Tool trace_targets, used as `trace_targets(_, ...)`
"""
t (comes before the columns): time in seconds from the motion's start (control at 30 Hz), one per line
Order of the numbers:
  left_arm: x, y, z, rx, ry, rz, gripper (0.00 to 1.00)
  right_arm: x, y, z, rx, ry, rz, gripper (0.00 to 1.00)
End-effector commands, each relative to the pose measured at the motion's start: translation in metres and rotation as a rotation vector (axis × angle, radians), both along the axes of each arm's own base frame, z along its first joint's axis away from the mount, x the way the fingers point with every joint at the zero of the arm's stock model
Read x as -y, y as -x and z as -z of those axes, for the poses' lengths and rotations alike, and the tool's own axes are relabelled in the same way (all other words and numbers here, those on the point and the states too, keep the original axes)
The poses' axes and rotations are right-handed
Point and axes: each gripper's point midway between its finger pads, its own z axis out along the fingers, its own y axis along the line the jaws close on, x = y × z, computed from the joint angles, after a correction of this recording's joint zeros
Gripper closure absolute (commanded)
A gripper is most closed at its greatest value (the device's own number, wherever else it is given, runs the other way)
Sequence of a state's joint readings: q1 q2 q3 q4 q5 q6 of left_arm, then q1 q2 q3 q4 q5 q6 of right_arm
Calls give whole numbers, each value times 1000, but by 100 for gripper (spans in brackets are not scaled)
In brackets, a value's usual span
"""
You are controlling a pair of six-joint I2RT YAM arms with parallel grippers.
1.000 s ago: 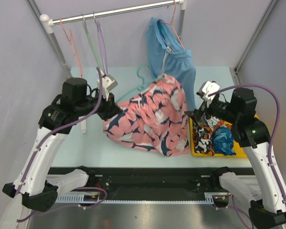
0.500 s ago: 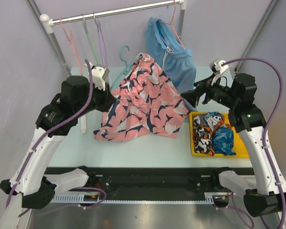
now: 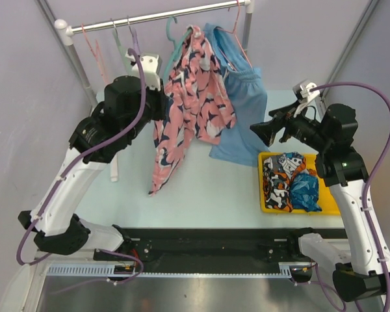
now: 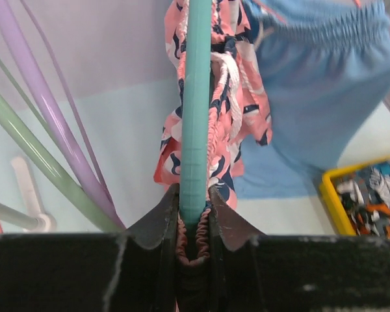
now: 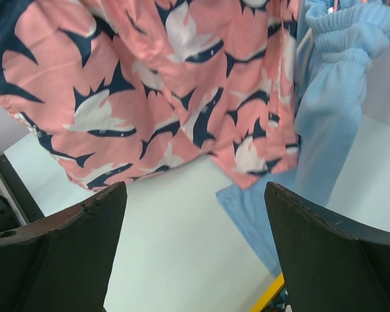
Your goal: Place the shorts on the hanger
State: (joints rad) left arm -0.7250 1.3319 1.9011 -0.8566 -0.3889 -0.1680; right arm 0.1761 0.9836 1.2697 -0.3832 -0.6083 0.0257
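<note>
The pink shorts (image 3: pixel 192 97) with navy and white print hang off the teal hanger (image 3: pixel 171 29), lifted high near the rail. My left gripper (image 3: pixel 161 81) is shut on the hanger's teal bar (image 4: pixel 196 117) together with the shorts' waistband (image 4: pixel 194 237). The shorts (image 4: pixel 237 97) drape down beside the bar. My right gripper (image 3: pixel 260 133) is open and empty, right of the shorts, above the table. In the right wrist view the shorts (image 5: pixel 162 84) hang just ahead of the wide-open fingers (image 5: pixel 71 253).
Plain light-blue shorts (image 3: pixel 237 97) hang on a pink hanger behind the shorts. Pale green, purple and pink hangers (image 3: pixel 127 49) hang on the rail (image 3: pixel 156 16) at left. A yellow tray (image 3: pixel 331 209) with patterned clothes sits at right.
My left gripper has raised the hanger and shorts further up toward the rail. The shorts now hang free. My right gripper stayed open and moved up a little.
</note>
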Motion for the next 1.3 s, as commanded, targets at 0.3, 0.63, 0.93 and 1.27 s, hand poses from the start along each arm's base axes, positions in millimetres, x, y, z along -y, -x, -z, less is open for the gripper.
trace_targets(0.3,5,-63,-78,244,30,-267,100,11,1,-9,34,-1,42,8)
trace_targets(0.63,26,-94,-58,225,-5,-313,100,20,5,-1,22,6,56,8)
trace_targets(0.93,47,-122,-38,216,-39,-338,100,29,3,2,8,-1,86,8)
trace_targets(1.27,79,-145,-16,202,-34,-305,100,38,3,7,-4,-2,103,8)
